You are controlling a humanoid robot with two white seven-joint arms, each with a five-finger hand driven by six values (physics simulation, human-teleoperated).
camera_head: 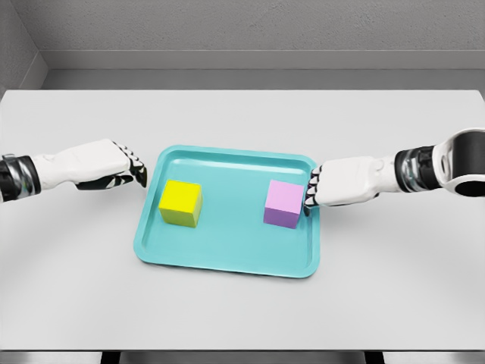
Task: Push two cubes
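Pink cube: sits right of centre in the frame, inside the tray near its right rim, upright and square to the camera.
Yellow cube: rests left of centre, inside the same tray, well apart from the pink one, with bare tray floor between them.
Tray: a teal, shallow-rimmed tray at the middle of the frame, holding both cubes.
Right hand: reaches in from the right edge, fingertips bunched and lightly curled over the tray's right rim, touching or all but touching the pink cube's right face; it grips nothing.
Left hand: comes in from the left edge, fingers loosely curled and pointing at the tray, just outside its left rim; it holds nothing and stands apart from the yellow cube.
Table: pale grey surface filling the frame under the tray.
Step in hand: judged to be the start of the inward push, the right side leading.
Doing it well: press each cube low and centred on its outer face so it slides rather than tips or turns, and clear the raised rim first.
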